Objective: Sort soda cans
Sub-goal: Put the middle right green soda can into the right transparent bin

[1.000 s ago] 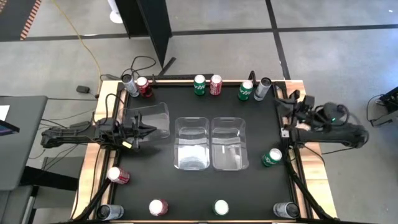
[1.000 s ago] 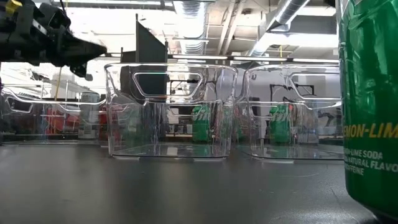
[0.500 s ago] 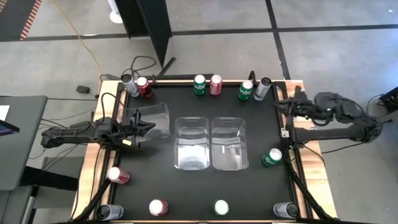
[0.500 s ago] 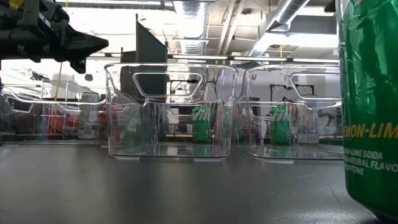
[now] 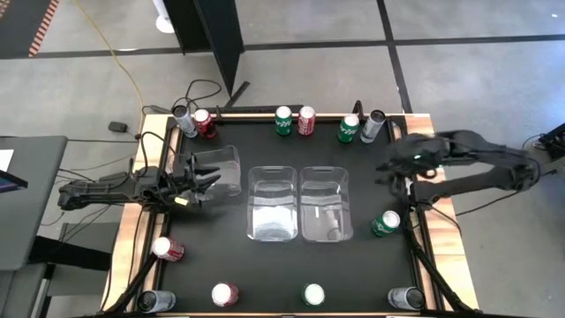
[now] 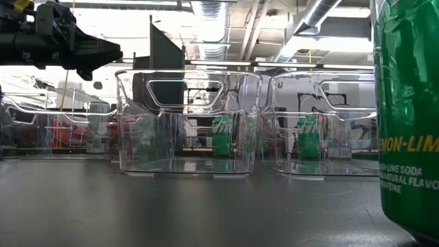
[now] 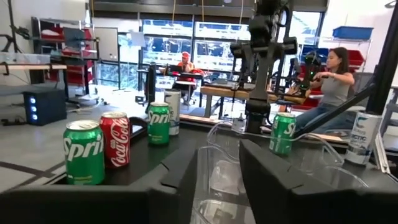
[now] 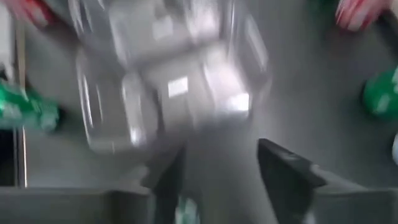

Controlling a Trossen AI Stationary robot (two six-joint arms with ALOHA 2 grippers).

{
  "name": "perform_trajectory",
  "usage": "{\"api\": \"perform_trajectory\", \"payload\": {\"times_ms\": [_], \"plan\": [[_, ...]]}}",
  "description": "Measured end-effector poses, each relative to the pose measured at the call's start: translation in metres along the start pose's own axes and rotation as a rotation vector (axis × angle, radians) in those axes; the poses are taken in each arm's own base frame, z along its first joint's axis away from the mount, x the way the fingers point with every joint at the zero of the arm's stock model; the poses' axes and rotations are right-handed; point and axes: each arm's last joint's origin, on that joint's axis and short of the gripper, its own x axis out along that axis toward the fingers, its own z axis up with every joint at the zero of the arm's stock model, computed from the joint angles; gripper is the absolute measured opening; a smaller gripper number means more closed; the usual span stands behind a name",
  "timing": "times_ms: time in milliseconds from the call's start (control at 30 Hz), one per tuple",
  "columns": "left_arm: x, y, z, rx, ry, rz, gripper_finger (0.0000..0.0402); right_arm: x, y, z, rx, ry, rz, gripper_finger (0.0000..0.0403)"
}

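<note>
Soda cans along table edges, centre bins

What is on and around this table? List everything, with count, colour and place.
red cans: four, red; two at the back edge, one at the left edge, one at the front edge
green cans: four, green; two at the back edge, one right of the bins, one at the front edge
silver-dark cans: four; two at the back edge, one in each front corner
bins: three, clear; two side by side mid-table, one to their left
table: one, black top
people: two, seated in the room beyond
left tool: open, over the left bin
right tool: open, over the table's right side
</note>
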Motion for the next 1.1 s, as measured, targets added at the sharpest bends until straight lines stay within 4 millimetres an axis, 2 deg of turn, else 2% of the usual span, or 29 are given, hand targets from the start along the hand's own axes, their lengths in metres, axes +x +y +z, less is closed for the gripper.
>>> {"api": "perform_trajectory", "payload": {"times_ms": [167, 400, 667, 900, 1100], "plan": [[0.000, 0.000, 0.000, 0.005, 0.001, 0.000, 0.0132, 0.018, 0.014, 0.002, 0.068, 0.295, 0.016, 0.0308], [0.000, 0.000, 0.000, 0.005, 0.001, 0.000, 0.0132, 0.026, 0.038, -0.006, 0.137, 0.442, 0.023, 0.0344], [0.000, 0.000, 0.000, 0.028, 0.001, 0.000, 0.0132, 0.020, 0.055, -0.038, 0.271, 0.383, -0.065, 0.0353], [0.000, 0.000, 0.000, 0.054, 0.002, 0.000, 0.0132, 0.026, 0.064, -0.068, 0.347, 0.335, -0.128, 0.0353], [0.000, 0.000, 0.000, 0.047, 0.003, 0.000, 0.0132, 0.036, 0.067, -0.083, 0.402, 0.320, -0.178, 0.0353]]}}
